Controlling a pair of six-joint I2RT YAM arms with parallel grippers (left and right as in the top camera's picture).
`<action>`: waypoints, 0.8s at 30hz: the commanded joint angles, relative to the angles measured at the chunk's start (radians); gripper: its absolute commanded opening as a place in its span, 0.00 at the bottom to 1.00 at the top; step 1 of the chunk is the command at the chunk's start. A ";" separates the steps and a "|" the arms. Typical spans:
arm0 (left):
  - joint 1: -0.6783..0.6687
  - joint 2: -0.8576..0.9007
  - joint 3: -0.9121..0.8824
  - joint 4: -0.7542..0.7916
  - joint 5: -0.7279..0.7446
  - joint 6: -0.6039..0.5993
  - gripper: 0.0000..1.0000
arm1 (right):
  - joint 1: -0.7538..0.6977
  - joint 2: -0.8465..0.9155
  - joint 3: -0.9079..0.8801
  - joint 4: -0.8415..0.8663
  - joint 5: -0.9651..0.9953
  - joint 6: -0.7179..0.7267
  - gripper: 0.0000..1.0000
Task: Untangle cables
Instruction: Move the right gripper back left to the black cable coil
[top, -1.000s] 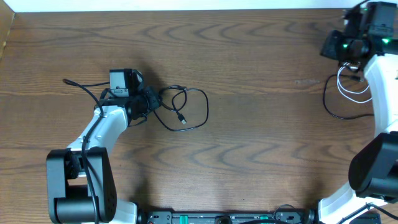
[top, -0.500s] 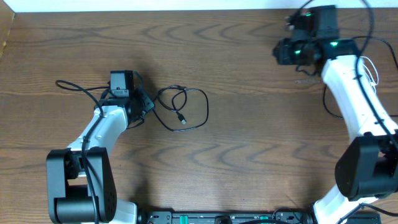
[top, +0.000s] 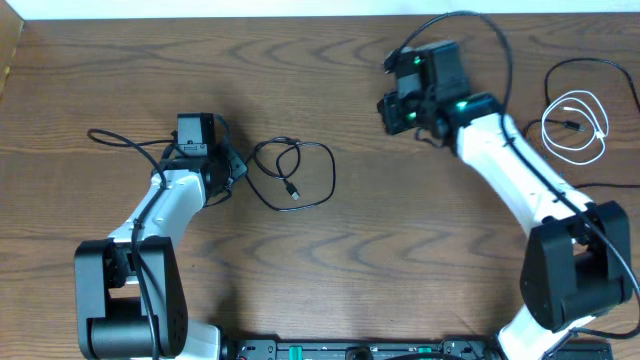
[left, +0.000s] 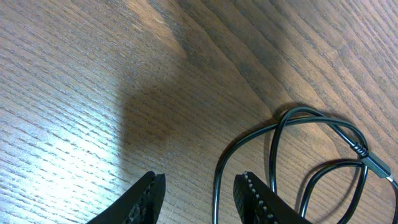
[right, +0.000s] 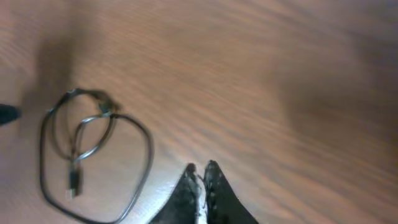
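1. The black cable (top: 291, 186) lies in loose loops on the desk (top: 420, 260), left of its middle and about halfway between the far and near edges. It crosses over itself, with one small plug lying inside the outer loop.
2. The white cable (top: 604, 128) is coiled by the right edge, toward the far right corner and well apart from the black one. The two cords look already separated. The black one's own crossings and the white coil's overlap with a second black cable seem left to open.
3. The left gripper (top: 238, 165) sits at the loops' left side. In the left wrist view its jaws (left: 199, 180) stand narrowly apart with one strand of the black cable (left: 219, 171) running up between them, apparently lined up to pinch it. No grip shows.
4. The right gripper (top: 388, 108) hangs above bare desk between the two cables, nearer the far edge. Its jaws (right: 202, 168) are pressed together on nothing, and the black cable (right: 73, 182) lies off to one side of them.
5. The right wrist view is blurred. The left wrist view cuts the cable off at its bottom and right borders.
6. A black strand runs from the left gripper toward the left edge. I cannot tell whether it is the cable's tail or arm wiring.
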 joint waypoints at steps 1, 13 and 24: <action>0.007 -0.007 0.003 -0.003 -0.018 -0.006 0.30 | 0.057 0.009 -0.038 0.071 -0.021 -0.002 0.01; 0.007 -0.007 0.003 -0.003 -0.018 -0.006 0.20 | 0.151 0.015 0.126 0.010 -0.099 0.028 0.01; 0.007 -0.007 0.003 -0.003 -0.017 -0.006 0.29 | 0.246 0.190 0.126 0.101 -0.103 0.021 0.01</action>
